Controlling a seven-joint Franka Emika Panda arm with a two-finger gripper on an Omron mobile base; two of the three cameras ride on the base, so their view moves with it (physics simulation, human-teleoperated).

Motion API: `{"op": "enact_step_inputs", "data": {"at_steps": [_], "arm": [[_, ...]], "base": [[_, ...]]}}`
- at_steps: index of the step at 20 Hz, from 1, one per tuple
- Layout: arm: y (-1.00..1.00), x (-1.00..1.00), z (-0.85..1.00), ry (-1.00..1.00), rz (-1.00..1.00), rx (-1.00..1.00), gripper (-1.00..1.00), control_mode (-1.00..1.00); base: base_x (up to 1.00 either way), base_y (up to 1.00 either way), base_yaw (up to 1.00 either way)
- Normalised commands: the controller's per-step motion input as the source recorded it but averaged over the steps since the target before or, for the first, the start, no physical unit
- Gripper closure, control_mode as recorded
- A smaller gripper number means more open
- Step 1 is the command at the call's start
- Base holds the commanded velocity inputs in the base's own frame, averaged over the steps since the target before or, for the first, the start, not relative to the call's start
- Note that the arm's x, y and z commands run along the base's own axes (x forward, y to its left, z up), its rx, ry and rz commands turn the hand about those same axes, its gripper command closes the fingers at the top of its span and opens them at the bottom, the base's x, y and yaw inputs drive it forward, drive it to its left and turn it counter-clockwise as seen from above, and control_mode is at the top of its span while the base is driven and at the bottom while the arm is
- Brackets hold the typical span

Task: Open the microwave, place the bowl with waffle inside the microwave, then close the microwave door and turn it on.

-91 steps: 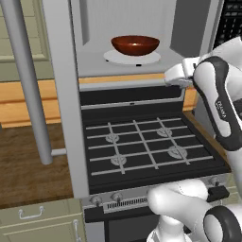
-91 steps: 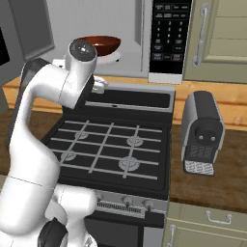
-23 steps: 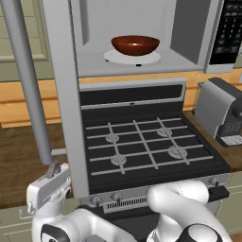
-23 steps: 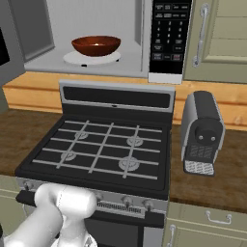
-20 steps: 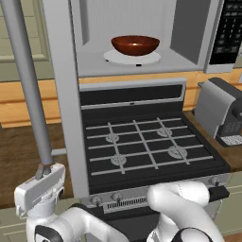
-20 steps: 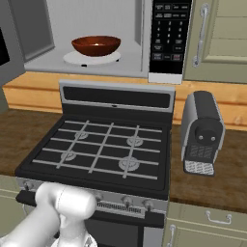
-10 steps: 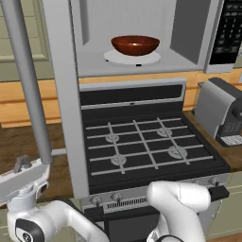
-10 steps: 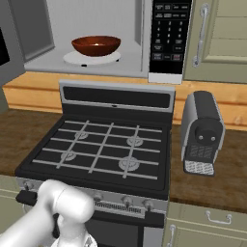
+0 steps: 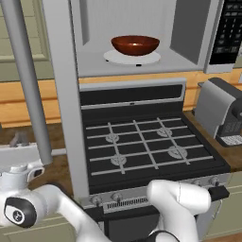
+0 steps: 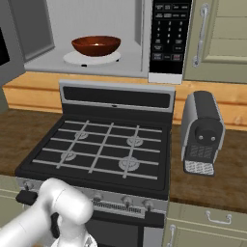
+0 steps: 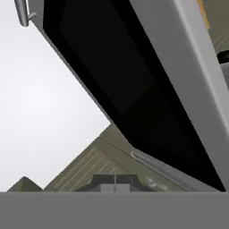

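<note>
While the microwave (image 10: 87, 38) is standing wide open above the stove (image 10: 101, 149), the bowl (image 10: 96, 46) is sitting inside it on the white round turntable (image 10: 91, 58), roughly centred in the pale grey cavity. It is looking small, shallow and round, with a glossy reddish-brown, wood-like surface that is catching a bright highlight along its inner wall. From these angles its rim is hiding whatever is lying in it, so the waffle cannot be made out. The dark keypad panel (image 10: 170, 34) is running down the microwave's right side. The microwave door (image 9: 59, 94) is swinging out toward the camera in the left base view, its silver frame seen edge-on and its long grey bar handle (image 9: 28, 80) rising just beside it. In the hand view the door's black glass pane (image 11: 120, 85) is slanting across the picture. The gripper (image 11: 115, 183) is showing its dark tips pressed together, shut on nothing, low beside the door. A grey coffee machine (image 10: 202, 132) is standing on the brown counter (image 10: 212, 178) right of the stove.
</note>
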Motion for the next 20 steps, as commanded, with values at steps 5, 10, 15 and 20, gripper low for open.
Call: {"op": "enact_step_inputs", "data": {"at_steps": [5, 10, 15, 20], "arm": [[-0.69, 0.4, 0.62, 0.2, -0.2, 0.18, 1.0, -1.0], [-0.8, 0.43, 0.76, 0.24, -0.22, 0.21, 1.0, -1.0], [-0.94, 0.55, 0.82, 0.32, -0.25, 0.23, 1.0, -1.0], [-1.0, 0.61, 0.82, 0.34, -0.26, 0.3, 1.0, -1.0]], "base": [[0.0, 0.0, 0.0], [0.0, 0.0, 0.0], [0.0, 0.0, 0.0], [0.0, 0.0, 0.0]]}}
